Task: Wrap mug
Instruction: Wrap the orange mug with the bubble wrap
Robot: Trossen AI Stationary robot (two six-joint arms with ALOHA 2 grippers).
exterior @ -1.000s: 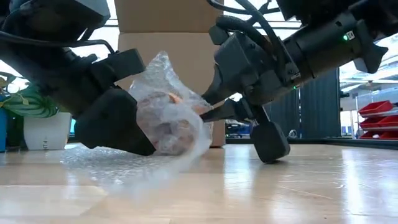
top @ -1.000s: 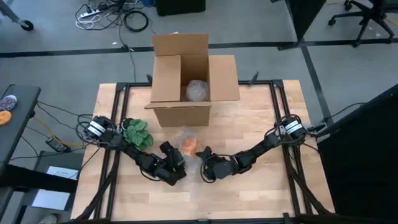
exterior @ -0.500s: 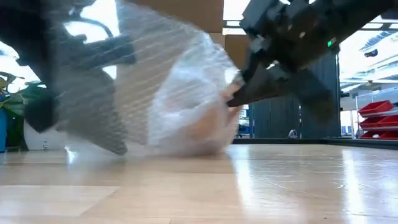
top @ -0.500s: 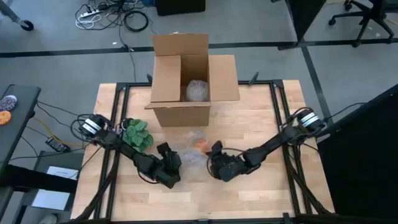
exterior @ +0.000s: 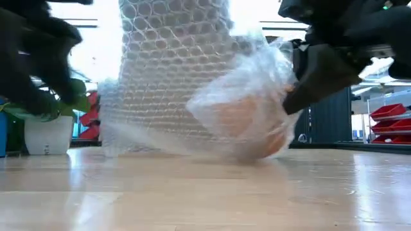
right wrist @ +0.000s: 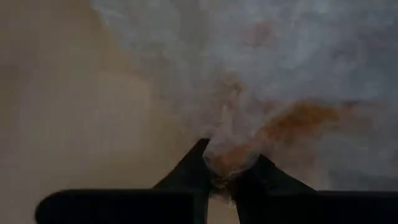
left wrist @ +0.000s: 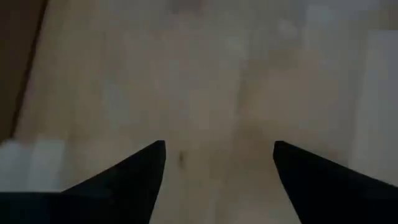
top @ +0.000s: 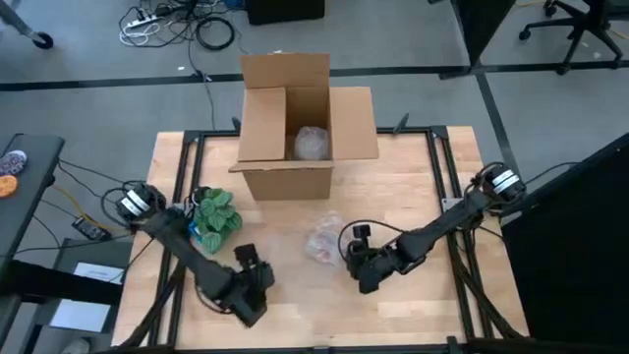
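The orange mug [exterior: 253, 125] lies on the table inside clear bubble wrap [top: 322, 239], just in front of the cardboard box [top: 295, 128]. A tall part of the wrap [exterior: 173, 64] stands up beside it. In the right wrist view the mug's orange [right wrist: 298, 118] shows through the plastic. My right gripper [top: 346, 248] is at the bundle's right side, shut on the wrap. My left gripper [top: 256, 273] stands open, off to the near left of the bundle, with only bare table between its fingers [left wrist: 143, 171]. My right gripper pinches a bunched bit of the bubble wrap [right wrist: 227, 158] between its two fingers, at the bundle's right side. The fingers come from the table's right, slanting down. The wrapped mug rests on the table, with wrap drawn over it.
The open cardboard box at the far middle holds another wrapped bundle [top: 313, 144]. A potted green plant [top: 214, 210] stands at the left, close to my left arm. Bare wood [top: 413, 305] lies toward the near edge and to the right.
My left gripper has drawn away from the bundle toward the near left. My right gripper has gone toward the table's right edge, still shut on the wrap. The wrap has come over the mug, whose orange top showed bare before, and the bundle has slid right.
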